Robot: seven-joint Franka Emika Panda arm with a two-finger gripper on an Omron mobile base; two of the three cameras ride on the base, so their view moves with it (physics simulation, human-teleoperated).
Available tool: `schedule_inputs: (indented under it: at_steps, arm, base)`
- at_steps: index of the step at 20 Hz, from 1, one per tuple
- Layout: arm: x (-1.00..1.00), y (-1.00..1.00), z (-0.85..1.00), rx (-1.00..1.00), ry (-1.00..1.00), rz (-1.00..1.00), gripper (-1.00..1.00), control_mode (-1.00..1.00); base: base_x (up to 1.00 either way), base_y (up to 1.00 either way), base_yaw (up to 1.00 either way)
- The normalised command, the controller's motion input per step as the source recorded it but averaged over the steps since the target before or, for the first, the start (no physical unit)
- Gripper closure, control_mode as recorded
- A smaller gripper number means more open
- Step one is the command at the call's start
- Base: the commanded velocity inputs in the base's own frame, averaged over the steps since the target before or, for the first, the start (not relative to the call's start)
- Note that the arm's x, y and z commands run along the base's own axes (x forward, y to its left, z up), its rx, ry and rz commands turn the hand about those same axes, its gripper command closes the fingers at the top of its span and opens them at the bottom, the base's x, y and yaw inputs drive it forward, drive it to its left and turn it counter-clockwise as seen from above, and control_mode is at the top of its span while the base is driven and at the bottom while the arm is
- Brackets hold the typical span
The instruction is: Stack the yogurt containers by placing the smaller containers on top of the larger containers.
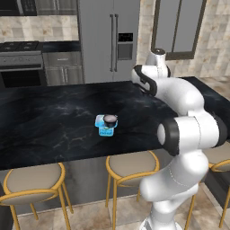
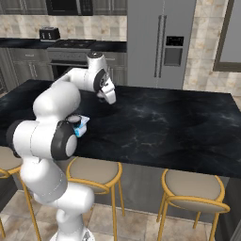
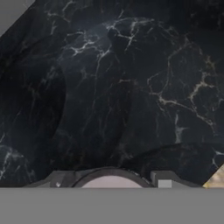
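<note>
A light blue squarish tub, the larger container (image 1: pixel 106 127), stands on the black marble counter (image 1: pixel 54 121) near its front edge. One small dark round cup (image 1: pixel 109 119) sits on top of it. In the right base view my arm partly covers the tub (image 2: pixel 83 126) and the cup on it (image 2: pixel 74 119). My gripper (image 2: pixel 111 100) hangs over the counter, beyond the tub and to its right. In the hand view the gripper (image 3: pixel 110 181) is shut on another smaller container (image 3: pixel 109 183). That container's pale pinkish top with a dark rim lies between the grey fingertips (image 3: pixel 164 179).
Round stools with gold frames (image 1: pixel 131 165) stand along the counter's near edge. A steel fridge (image 1: pixel 110 40) and a stove (image 1: pixel 20 63) line the back wall. Bare marble (image 2: pixel 179 127) stretches right of the gripper.
</note>
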Motion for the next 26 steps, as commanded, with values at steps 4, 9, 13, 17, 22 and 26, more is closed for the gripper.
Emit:
schedule_inputs:
  at_steps: [4, 9, 13, 17, 22, 26]
  arm:
    - [-0.09, 0.53, 0.32, 0.0, 0.0, 0.03, 1.0, -1.0]
    - [-0.11, 0.52, 0.23, 0.0, 0.0, 0.04, 1.0, -1.0]
    - [-0.17, 0.51, 0.22, 0.0, 0.0, 0.03, 1.0, -1.0]
    - [-0.19, 0.37, 0.2, 0.0, -0.02, 0.05, 1.0, -1.0]
    - [-0.14, 0.42, 0.15, 0.0, 0.0, 0.05, 1.0, -1.0]
    - [-0.11, 0.44, 0.09, 0.0, 0.0, 0.05, 1.0, -1.0]
  base:
    - [0.0, 0.0, 0.0]
    - [0.0, 0.0, 0.0]
    - [0.0, 0.0, 0.0]
    - [0.0, 0.0, 0.0]
    - [0.0, 0.0, 0.0]
    - [0.0, 0.0, 0.0]
